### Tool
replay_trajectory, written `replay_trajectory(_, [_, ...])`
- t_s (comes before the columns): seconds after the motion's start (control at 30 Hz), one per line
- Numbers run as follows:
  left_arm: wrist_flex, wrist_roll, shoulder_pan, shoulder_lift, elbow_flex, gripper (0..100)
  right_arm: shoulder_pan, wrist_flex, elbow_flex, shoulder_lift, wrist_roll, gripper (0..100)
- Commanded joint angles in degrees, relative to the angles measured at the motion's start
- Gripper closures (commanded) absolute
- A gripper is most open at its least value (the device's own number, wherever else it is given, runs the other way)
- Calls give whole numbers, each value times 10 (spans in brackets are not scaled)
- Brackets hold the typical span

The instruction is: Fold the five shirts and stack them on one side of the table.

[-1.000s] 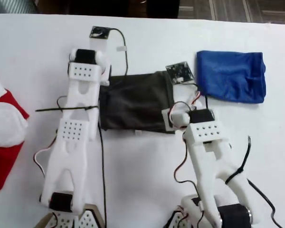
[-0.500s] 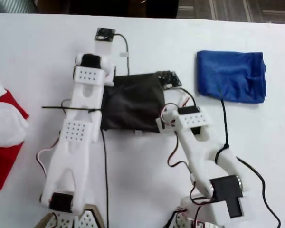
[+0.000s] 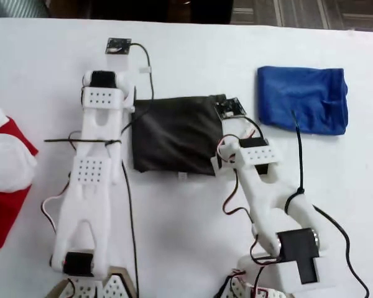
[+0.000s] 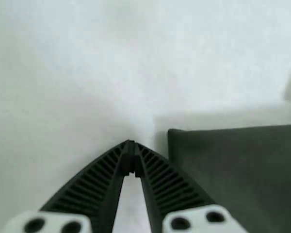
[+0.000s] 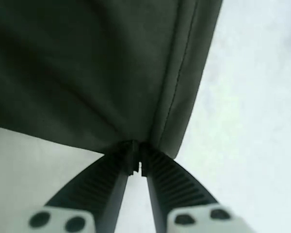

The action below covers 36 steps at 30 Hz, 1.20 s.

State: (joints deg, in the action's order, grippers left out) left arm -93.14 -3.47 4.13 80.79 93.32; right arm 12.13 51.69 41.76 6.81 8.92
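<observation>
1. The dark shirt (image 3: 174, 136) lies flat on the table (image 3: 186, 223) as a folded rectangle between the two arms.
2. The left gripper (image 4: 130, 158) is closed and empty. It hangs over bare table just beside one corner of the dark shirt.
3. The right gripper (image 5: 134, 160) is closed, with its tips against the dark shirt's hem on the opposite side. Whether cloth is pinched cannot be told.
4. The blue shirt (image 3: 303, 99), already folded, lies near the dark shirt on the right arm's side. The red and white shirt (image 3: 6, 174) lies well apart on the left arm's side.
5. Step in hand, as judged: finishing the dark shirt's fold.
6. The next move probably calls for a firm hold on both edges, so the dark shirt can be carried onto the blue shirt without unfolding.
</observation>
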Motion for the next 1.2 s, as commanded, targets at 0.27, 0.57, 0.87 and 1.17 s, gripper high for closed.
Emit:
replay_trajectory(0.27, [-96, -1, 0, -167, -4, 974, -10, 7, -51, 242, 5, 978])
replay_trajectory(0.57, [-95, 23, 26, -454, -287, 973, -17, 54, -232, 58, -1, 916])
replay_trajectory(0.87, [-43, 48, 99, -748, -687, 973, -15, 183, -440, -172, -65, 793])
replay_trajectory(1.17, [78, 74, 117, -970, -995, 973, -13, 329, -673, -348, -102, 734])
